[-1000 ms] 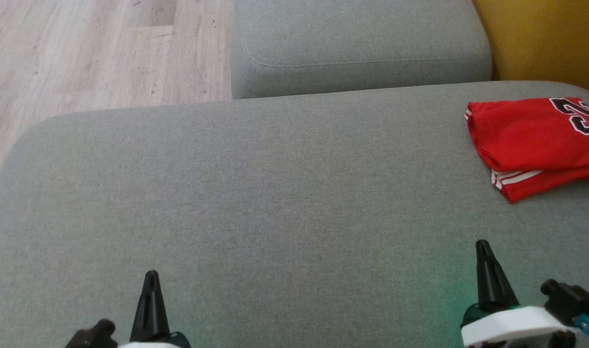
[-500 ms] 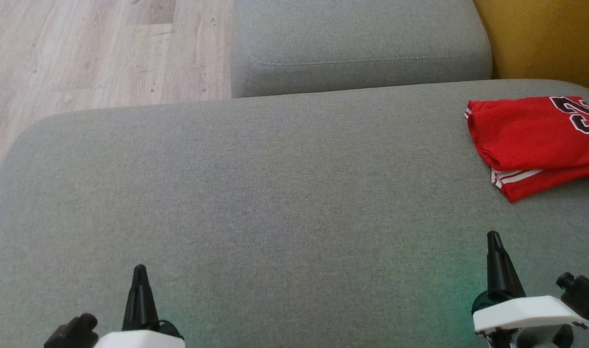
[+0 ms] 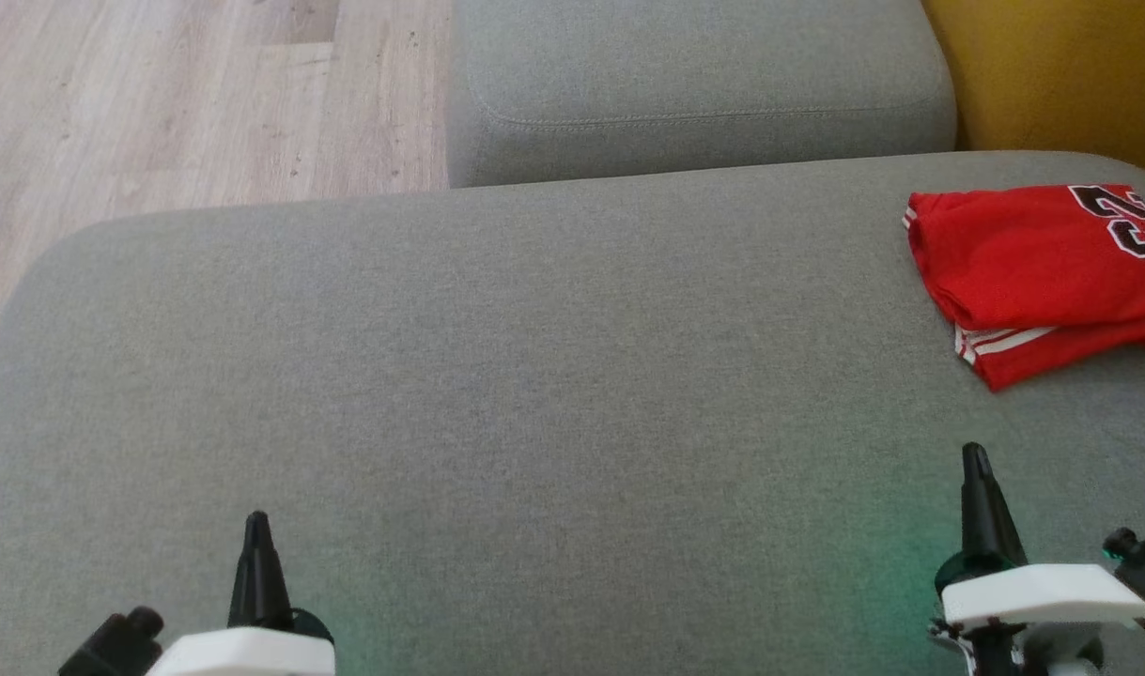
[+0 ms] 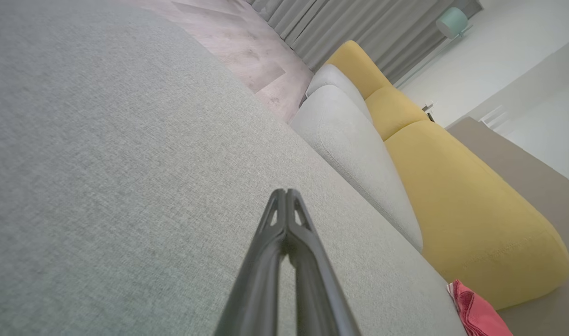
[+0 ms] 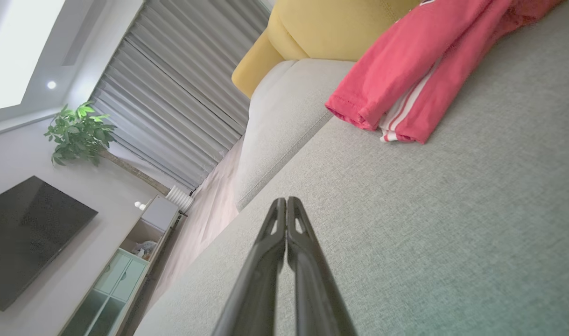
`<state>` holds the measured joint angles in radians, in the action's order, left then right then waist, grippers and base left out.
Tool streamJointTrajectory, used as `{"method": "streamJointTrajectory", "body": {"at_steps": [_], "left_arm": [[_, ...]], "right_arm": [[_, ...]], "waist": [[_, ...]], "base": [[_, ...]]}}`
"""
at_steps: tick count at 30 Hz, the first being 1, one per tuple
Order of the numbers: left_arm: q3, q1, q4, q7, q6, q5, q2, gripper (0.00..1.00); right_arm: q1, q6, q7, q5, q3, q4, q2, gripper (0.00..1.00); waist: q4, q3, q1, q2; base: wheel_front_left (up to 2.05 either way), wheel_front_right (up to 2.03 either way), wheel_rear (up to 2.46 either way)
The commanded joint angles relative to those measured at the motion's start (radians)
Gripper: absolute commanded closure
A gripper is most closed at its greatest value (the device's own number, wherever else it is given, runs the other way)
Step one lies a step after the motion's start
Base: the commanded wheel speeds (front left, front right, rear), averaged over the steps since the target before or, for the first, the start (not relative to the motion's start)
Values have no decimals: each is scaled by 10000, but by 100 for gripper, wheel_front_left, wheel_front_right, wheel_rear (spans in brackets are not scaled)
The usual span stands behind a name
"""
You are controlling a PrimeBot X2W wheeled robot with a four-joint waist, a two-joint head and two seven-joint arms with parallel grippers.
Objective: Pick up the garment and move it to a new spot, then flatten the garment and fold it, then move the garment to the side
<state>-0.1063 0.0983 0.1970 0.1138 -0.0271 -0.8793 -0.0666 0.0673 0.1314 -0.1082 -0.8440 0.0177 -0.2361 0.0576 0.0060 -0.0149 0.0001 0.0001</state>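
Observation:
The garment (image 3: 1032, 268) is a red jersey with white stripes and a black number, lying folded at the far right of the grey cushion (image 3: 534, 376). It also appears in the right wrist view (image 5: 415, 70), and a red corner of the garment (image 4: 475, 312) peeks in at the bottom right of the left wrist view. My left gripper (image 3: 256, 522) is at the lower left, shut and empty, far from the jersey. My right gripper (image 3: 975, 454) is at the lower right, shut and empty, a short way in front of the jersey. Both pairs of fingers press together in the wrist views (image 4: 285, 193) (image 5: 284, 201).
A second grey cushion (image 3: 694, 84) lies beyond the first, with a yellow cushion (image 3: 1060, 75) at the back right. Wooden floor (image 3: 187, 103) lies past the cushion's left edge. A TV (image 5: 27, 238), a cabinet and a plant stand across the room.
The left gripper has drifted left and the right gripper has drifted right and slightly forward. The jersey has not moved.

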Motion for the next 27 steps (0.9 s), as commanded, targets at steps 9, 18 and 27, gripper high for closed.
{"method": "streamJointTrajectory", "body": {"at_steps": [9, 18, 27], "left_arm": [[455, -781, -155, -302, -188, -1259, -151, 100], [684, -1006, -45, -589, -342, -2429, -158, 100], [872, -1187, 45, -822, -465, -3361, -159, 100]], "right_arm": [[-692, -4, 312, -1321, -96, 228, 198, 100], [-878, -5, 595, -2536, -239, 176, 205, 100], [-1027, -5, 825, -3503, -359, 134, 207, 100]], "waist": [[-9, 27, -1, -1], [-18, 55, -1, -1], [-26, 77, -1, -1]], "base": [[0, 0, 0], [0, 0, 0], [0, 0, 0]]}}
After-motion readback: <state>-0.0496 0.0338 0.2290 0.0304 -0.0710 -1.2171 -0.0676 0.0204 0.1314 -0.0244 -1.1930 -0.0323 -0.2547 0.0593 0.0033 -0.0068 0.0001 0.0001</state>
